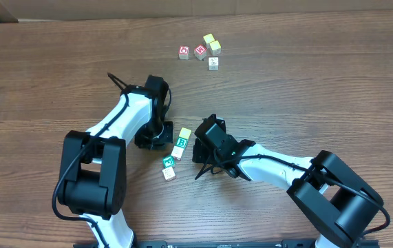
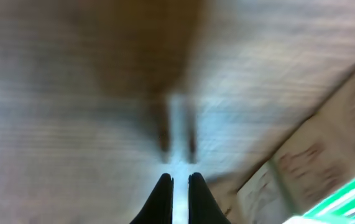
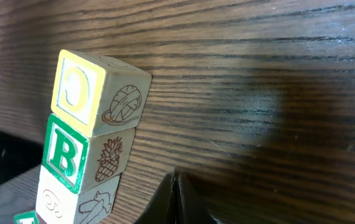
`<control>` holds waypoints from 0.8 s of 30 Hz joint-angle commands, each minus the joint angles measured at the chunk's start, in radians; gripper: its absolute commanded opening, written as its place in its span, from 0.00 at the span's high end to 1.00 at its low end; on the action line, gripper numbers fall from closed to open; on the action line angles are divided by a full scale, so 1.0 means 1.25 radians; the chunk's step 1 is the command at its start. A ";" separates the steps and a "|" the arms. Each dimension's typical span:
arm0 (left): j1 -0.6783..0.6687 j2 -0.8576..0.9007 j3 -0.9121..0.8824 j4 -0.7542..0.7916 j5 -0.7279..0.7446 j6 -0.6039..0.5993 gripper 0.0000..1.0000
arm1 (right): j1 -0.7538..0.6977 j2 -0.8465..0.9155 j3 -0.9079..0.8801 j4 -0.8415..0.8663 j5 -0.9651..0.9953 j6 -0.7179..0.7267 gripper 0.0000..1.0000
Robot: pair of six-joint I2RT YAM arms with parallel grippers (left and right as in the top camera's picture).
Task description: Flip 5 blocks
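Observation:
A row of small blocks lies mid-table: a yellow-faced block [image 1: 185,132], a green B block [image 1: 181,142], a whitish block [image 1: 177,153], a green block [image 1: 168,162] and a pale block [image 1: 168,173]. My left gripper [image 1: 153,140] points down at the table just left of the row, shut on nothing. My right gripper [image 1: 199,149] sits just right of it, also shut and empty. The right wrist view shows the yellow block [image 3: 78,90], the B block [image 3: 65,152] and the whitish block [image 3: 59,199] left of the gripper [image 3: 176,182]. In the blurred left wrist view, the gripper [image 2: 180,182] is near the table, pale blocks [image 2: 314,162] to the right.
A second cluster sits at the far side: two red-printed cubes [image 1: 184,52] [image 1: 200,50], two yellowish cubes [image 1: 209,39] [image 1: 215,47] and a white cube [image 1: 213,63]. Both arms crowd the middle row from either side. A cardboard wall runs along the far table edge.

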 commanded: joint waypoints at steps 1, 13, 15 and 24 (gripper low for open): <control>0.007 -0.008 -0.009 -0.034 -0.001 -0.023 0.96 | -0.001 0.003 0.009 -0.018 0.004 0.001 0.96; -0.013 -0.008 -0.010 -0.083 0.068 -0.001 0.96 | -0.001 0.003 0.010 -0.040 -0.005 0.001 0.96; -0.013 -0.008 -0.010 -0.085 0.068 -0.001 0.96 | -0.001 0.003 0.010 -0.040 -0.005 0.001 0.96; -0.013 -0.008 -0.010 -0.065 0.113 -0.002 0.96 | -0.001 0.003 0.010 -0.040 -0.005 0.001 0.96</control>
